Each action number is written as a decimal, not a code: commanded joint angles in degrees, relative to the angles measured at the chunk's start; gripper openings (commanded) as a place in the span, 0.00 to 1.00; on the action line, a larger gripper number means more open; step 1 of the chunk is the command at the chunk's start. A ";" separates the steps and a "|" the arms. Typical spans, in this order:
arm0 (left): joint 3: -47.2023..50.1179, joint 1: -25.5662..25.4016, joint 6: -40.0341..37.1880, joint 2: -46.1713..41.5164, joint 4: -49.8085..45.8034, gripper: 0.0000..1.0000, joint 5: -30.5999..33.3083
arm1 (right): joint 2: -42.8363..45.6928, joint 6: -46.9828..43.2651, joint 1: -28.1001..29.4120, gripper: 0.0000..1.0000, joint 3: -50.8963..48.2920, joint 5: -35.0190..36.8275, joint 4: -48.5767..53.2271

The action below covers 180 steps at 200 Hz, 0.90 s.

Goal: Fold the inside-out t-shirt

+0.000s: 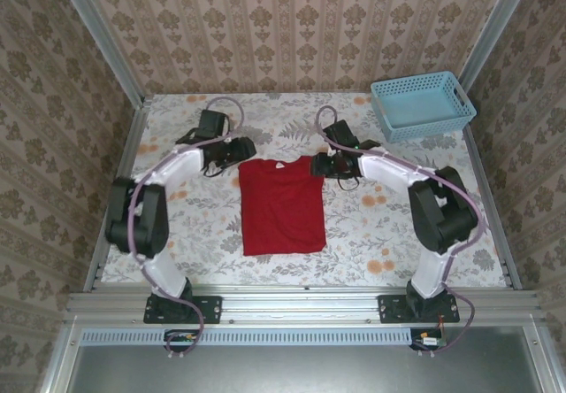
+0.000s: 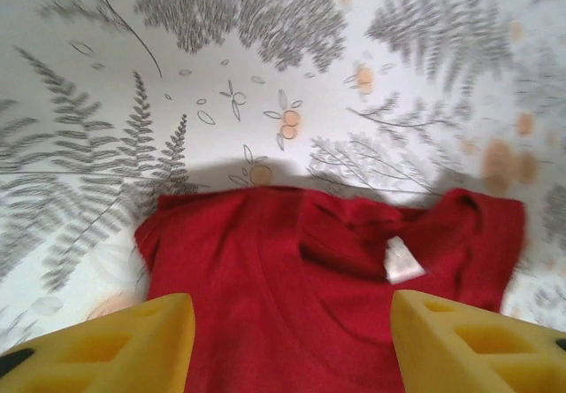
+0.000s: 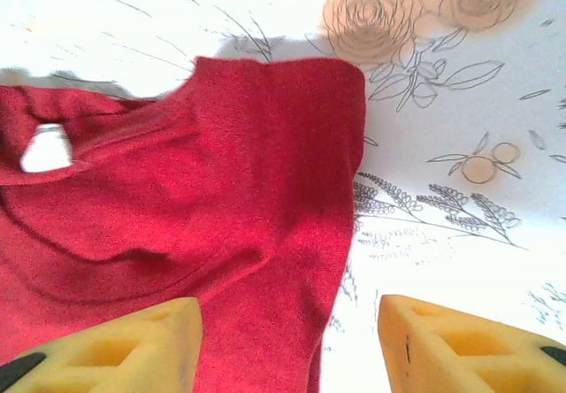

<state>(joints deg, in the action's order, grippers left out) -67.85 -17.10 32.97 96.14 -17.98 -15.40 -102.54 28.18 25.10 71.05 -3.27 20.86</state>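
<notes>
The red t-shirt (image 1: 281,205) lies flat in the middle of the table as a narrow rectangle, sleeves folded in, collar at the far end. My left gripper (image 1: 239,150) is at its far left corner and my right gripper (image 1: 318,165) at its far right corner. In the left wrist view the gripper (image 2: 292,350) is open over the collar area of the shirt (image 2: 265,278), with a white tag (image 2: 402,260) showing. In the right wrist view the gripper (image 3: 287,349) is open astride the shirt's (image 3: 177,207) right edge, and the tag (image 3: 46,148) shows at the left. Neither holds cloth.
A light-blue plastic basket (image 1: 422,105) stands at the far right corner. The table (image 1: 371,225) has a floral cloth cover. Patterned walls enclose the left, right and far sides.
</notes>
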 commanded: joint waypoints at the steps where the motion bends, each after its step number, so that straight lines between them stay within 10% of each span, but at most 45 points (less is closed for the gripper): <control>1: 6.69 2.11 -0.58 -6.98 -2.04 0.65 2.22 | 3.54 -1.03 -0.36 0.58 -3.60 0.95 -0.19; 66: 23.42 11.19 2.15 -14.86 9.05 0.70 -2.10 | 3.58 0.60 -1.72 0.61 -7.68 -0.17 -4.11; 180: 11.29 1.97 4.83 7.07 16.40 0.59 -6.98 | -13.33 3.99 -1.62 0.61 5.06 -5.80 -4.14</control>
<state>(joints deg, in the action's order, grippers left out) -52.86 -13.47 36.47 99.72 -2.55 -21.91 -112.68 30.50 23.51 72.95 -6.48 16.62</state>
